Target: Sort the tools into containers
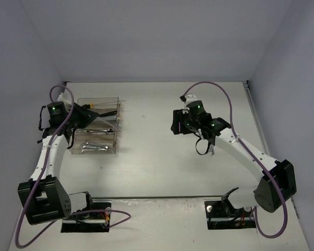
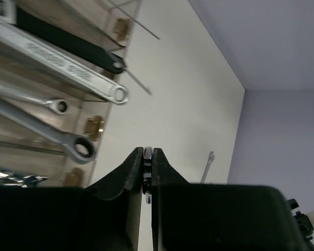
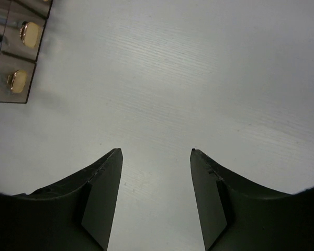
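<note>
**Left:** clear plastic rectangular bins [image 1: 98, 99], joined in a row on the white tabletop [image 1: 162, 167], hold silver metal wrenches [image 2: 68, 67] and a black-handled tool [image 2: 68, 44]. The left pincer [image 2: 147, 152] hangs above them, nearly closed; it grips a metal tool. A small lone wrench [image 2: 206, 166] lies well apart.

**Right:** the right pincer [image 3: 156, 152] is partly open and empty over the tabletop.

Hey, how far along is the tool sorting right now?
Mostly done: silver wrenches and a black-handled one lie in the clear containers. In hand: a metal tool, in the left gripper. The left gripper is nearly shut by the containers, and the right gripper is open and empty over the table. Left: one loose wrench lies out on the table, apart from the containers.
</note>
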Tool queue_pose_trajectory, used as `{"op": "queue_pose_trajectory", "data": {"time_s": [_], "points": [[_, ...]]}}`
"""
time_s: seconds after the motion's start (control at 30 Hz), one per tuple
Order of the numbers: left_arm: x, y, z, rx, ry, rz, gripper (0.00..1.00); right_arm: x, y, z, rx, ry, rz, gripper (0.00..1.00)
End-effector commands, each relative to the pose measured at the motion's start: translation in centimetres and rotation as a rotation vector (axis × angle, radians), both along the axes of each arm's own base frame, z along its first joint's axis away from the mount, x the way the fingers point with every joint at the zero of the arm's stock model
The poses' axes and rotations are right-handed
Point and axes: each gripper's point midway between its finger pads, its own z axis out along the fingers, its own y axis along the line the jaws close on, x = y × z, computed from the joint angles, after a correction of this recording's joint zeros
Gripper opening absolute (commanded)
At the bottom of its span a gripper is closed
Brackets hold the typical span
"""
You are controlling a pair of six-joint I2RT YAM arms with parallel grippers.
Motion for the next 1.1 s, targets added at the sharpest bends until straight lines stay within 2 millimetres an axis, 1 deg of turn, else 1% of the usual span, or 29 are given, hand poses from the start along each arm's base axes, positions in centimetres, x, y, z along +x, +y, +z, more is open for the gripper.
{"op": "queue_pose_trajectory", "data": {"time_s": [0.0, 0.07, 0.13, 0.2, 0.27, 0.4, 0.5, 0.57, 0.6, 0.7, 0.8, 0.83, 0.97, 1.07], "points": [[-1.3, 5.2, -1.7, 0.013, 0.054, 0.084, 0.00, 1.1, -2.0, 0.6, 0.032, -0.022, -0.095, 0.52], [-1.7, 6.6, -2.3, 0.015, 0.082, 0.107, 0.00, 1.2, -3.0, 0.0, 0.027, -0.013, -0.130, 0.53], [-2.1, 7.7, -3.0, 0.056, 0.099, 0.117, 0.00, 1.2, -4.1, -0.5, 0.028, 0.001, -0.171, 0.53], [-2.2, 8.4, -3.7, 0.080, 0.112, 0.137, 0.00, 1.2, -5.1, -1.3, 0.021, 0.017, -0.202, 0.54], [-1.9, 8.8, -4.7, 0.086, 0.119, 0.152, 0.00, 1.2, -5.7, -2.0, 0.010, 0.035, -0.217, 0.54], [-1.8, 8.9, -6.5, 0.070, 0.157, 0.158, 0.00, 1.0, -6.8, -3.5, -0.016, 0.072, -0.252, 0.55], [-2.3, 9.3, -7.8, 0.094, 0.202, 0.174, 0.00, 1.0, -7.9, -4.2, -0.041, 0.086, -0.294, 0.56], [-2.7, 9.5, -8.3, 0.106, 0.220, 0.187, 0.00, 1.1, -8.9, -4.7, -0.068, 0.090, -0.320, 0.56], [-2.9, 9.6, -8.4, 0.112, 0.227, 0.194, 0.02, 1.2, -9.6, -4.9, -0.086, 0.090, -0.342, 0.57], [-3.5, 9.9, -8.8, 0.137, 0.249, 0.213, 0.15, 1.5, -11.0, -5.2, -0.096, 0.097, -0.393, 0.59], [-3.8, 10.4, -8.6, 0.162, 0.267, 0.232, 0.25, 1.8, -12.5, -5.6, -0.108, 0.109, -0.453, 0.61], [-4.2, 10.5, -8.6, 0.169, 0.287, 0.239, 0.29, 1.9, -13.4, -5.9, -0.127, 0.118, -0.485, 0.62], [-5.1, 11.4, -8.1, 0.224, 0.320, 0.273, 0.38, 1.8, -15.9, -7.1, -0.192, 0.163, -0.575, 0.62], [-5.9, 11.3, -7.2, 0.239, 0.331, 0.281, 0.45, 1.7, -18.0, -8.0, -0.252, 0.189, -0.638, 0.62]]}}
